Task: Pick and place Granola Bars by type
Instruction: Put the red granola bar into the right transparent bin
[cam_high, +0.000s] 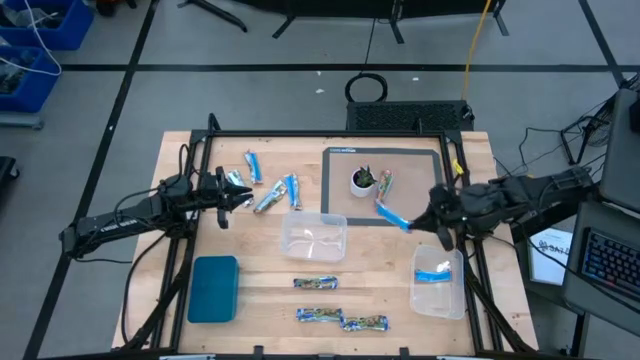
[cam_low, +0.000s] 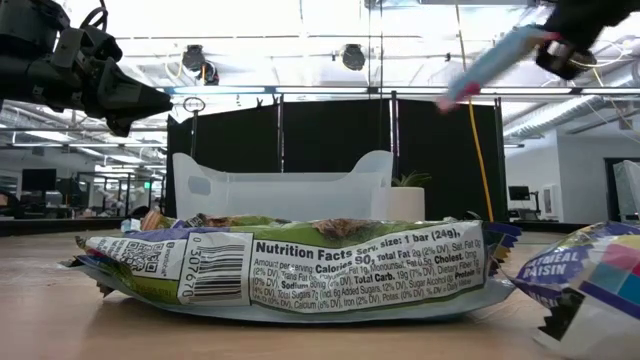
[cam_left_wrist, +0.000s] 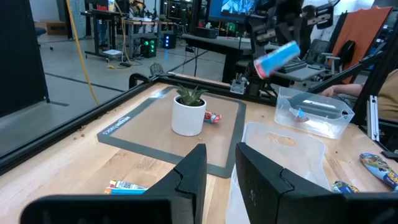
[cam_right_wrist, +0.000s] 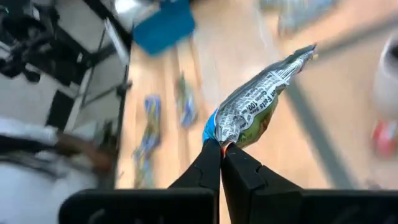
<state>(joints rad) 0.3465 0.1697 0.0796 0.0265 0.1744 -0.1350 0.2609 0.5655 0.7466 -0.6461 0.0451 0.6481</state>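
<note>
One blue bar (cam_high: 393, 214) hangs right of centre in the high view, pinched at its very tip by the right gripper (cam_right_wrist: 221, 148) fingers. That thin hold could slip. The left gripper (cam_left_wrist: 219, 163) fingers seem slightly spread, empty.

Bar-strewn wooden table (cam_high: 180, 250), tubs (cam_high: 313, 237)

plant pot (cam_high: 362, 181) on mat (cam_high: 338, 165) | lidded tray (cam_high: 213, 289) front-left | empty tub (cam_high: 313, 237) centre | tub (cam_high: 439, 281) front-right
</note>
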